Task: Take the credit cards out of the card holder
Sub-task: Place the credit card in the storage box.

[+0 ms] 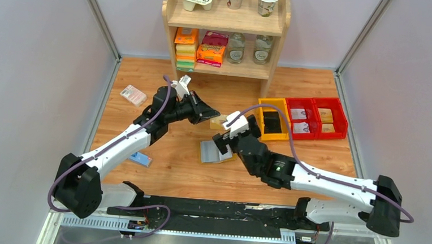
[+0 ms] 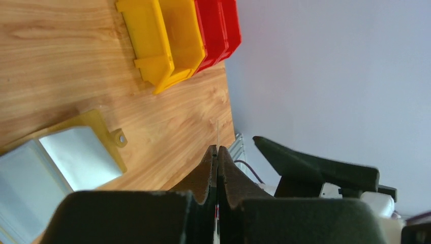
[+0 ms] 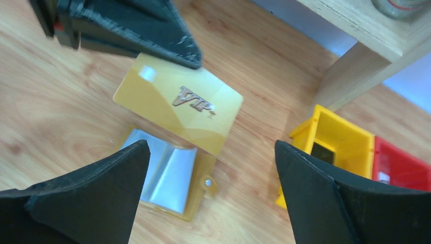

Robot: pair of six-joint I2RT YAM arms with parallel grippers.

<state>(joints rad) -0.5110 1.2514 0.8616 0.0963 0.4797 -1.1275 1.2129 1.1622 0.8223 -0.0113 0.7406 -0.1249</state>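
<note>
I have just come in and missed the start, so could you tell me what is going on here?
The left gripper is shut on one edge of a gold VIP card, holding it in the air clear of the card holder. The card holder lies open on the wooden table, grey-blue panels up. The right gripper hovers open over it, holding nothing.

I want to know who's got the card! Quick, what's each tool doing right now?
Left tool: closed, holding the gold card.
Right tool: open, holding nothing.
</note>
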